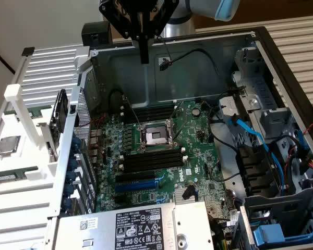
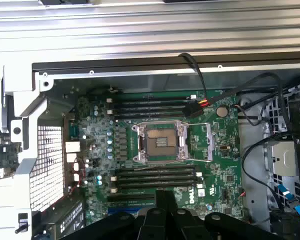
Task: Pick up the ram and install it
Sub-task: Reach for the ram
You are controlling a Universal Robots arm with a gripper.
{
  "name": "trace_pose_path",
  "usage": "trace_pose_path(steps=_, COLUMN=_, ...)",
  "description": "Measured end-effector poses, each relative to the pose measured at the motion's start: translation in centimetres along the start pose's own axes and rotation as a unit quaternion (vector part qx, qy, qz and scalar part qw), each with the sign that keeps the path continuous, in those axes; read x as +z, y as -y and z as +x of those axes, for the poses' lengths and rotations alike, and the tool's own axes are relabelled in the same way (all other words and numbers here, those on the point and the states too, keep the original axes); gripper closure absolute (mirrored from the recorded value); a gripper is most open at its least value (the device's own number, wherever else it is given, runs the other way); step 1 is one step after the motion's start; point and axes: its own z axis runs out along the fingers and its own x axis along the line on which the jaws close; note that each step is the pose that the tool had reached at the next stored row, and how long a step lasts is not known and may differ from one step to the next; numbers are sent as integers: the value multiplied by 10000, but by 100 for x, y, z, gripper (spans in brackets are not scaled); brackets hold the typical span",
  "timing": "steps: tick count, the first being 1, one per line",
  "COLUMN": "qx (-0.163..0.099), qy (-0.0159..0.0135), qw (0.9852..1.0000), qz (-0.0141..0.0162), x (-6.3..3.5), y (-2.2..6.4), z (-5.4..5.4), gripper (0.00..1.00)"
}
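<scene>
**Gripper shut and empty above the case; ram on the rack**

The open computer case (image 1: 198, 67), a grey sheet-metal box, held a green motherboard (image 1: 198, 156) lying flat on its floor. At the board's middle sat a square processor socket (image 1: 154, 136) in a bright metal frame. Long black memory slots (image 1: 151, 160) with white end clips ran on either side of it. A silver power supply (image 1: 135, 226) with a black-and-white label filled the near end of the case. Black cables and a flat blue cable (image 1: 253, 135) crowded the bays at the exterior view's right.

Beside the case, at the exterior view's left, stood a white ribbed rack (image 1: 21, 208). In its recesses lay a square silver-topped processor chip (image 1: 8, 145) and, just nearer the camera, the ram (image 1: 11, 176), a narrow green stick lying flat.

The gripper (image 1: 144, 54) hung above the case's far wall, well apart from the ram. Its dark fingers were pressed together into one slim bar with nothing between them.

The wrist view looked straight down on the motherboard (image 2: 225, 165). There the socket (image 2: 160, 142) and the slots (image 2: 155, 177) lay square-on, and the gripper (image 2: 165, 200) showed as black knuckled links at the picture's edge.
</scene>
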Motion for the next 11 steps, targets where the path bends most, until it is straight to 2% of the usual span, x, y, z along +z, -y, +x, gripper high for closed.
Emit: trace_pose_path(steps=11, qx=0, qy=0, qw=10000, qz=0, x=0, y=0, z=0, gripper=90)
